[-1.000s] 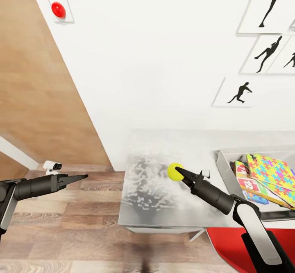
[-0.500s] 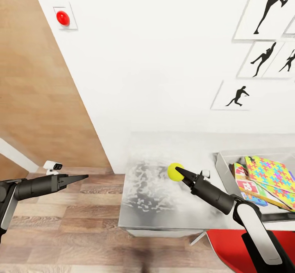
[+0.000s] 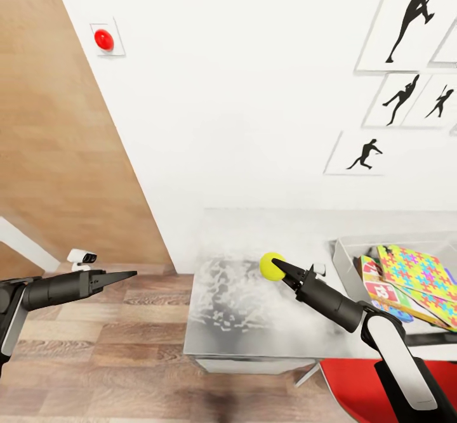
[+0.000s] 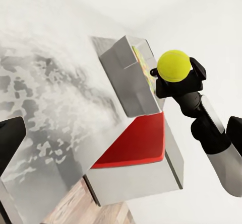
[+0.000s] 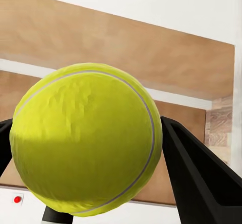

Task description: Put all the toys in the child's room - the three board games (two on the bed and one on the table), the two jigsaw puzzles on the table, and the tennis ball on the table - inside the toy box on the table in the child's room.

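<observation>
The yellow-green tennis ball hangs above the grey table, and my right gripper is shut on it. The right wrist view shows the ball up close between the black fingers. To the right of the ball stands the light grey toy box. Inside it a colourful jigsaw puzzle lies over a board game. My left gripper is open and holds nothing; it hovers over the wooden floor left of the table. Its wrist view shows the ball and the toy box.
A red chair seat sits under the table's near edge, beside my right arm. A white wall with framed silhouette pictures backs the table. A wood-panelled wall and wooden floor lie to the left.
The whole head view has shifted a little, so the camera moved. Both arms and the held ball keep their places in the picture.
</observation>
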Motion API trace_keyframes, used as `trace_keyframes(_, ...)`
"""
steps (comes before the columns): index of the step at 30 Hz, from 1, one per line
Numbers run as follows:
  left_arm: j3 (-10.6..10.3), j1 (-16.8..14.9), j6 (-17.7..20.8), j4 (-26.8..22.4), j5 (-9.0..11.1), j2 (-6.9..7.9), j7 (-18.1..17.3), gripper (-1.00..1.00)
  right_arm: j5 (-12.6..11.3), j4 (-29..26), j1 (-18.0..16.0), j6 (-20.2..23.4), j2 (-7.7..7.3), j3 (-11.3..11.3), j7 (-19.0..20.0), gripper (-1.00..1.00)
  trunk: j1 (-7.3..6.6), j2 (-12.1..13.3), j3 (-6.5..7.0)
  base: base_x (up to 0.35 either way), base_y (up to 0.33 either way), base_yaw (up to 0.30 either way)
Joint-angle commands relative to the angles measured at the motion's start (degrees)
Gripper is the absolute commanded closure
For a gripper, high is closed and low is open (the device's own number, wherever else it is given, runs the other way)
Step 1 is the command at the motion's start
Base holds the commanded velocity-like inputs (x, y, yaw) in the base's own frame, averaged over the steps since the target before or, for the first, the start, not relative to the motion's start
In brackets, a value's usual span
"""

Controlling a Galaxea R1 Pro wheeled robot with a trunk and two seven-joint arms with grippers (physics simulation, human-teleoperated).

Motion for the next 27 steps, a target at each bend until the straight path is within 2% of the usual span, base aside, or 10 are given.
trace_keyframes(1,0.03,-0.02,0.61,-0.01,-0.05,0.03,-0.24,-1.00,-0.10,0.00,-0.04,0.17,-0.01,0.01,0.05,1.00,0.03,-0.09,0.01,0.000,0.000,0.000)
trace_keyframes(27,0.03,0.04,0.61,-0.07,0.03,0.02,-0.24,-1.00,-0.10,0.00,-0.04,0.14,0.10,0.00,0.03,1.00,0.03,-0.09,2.49,0.000,0.000,0.000)
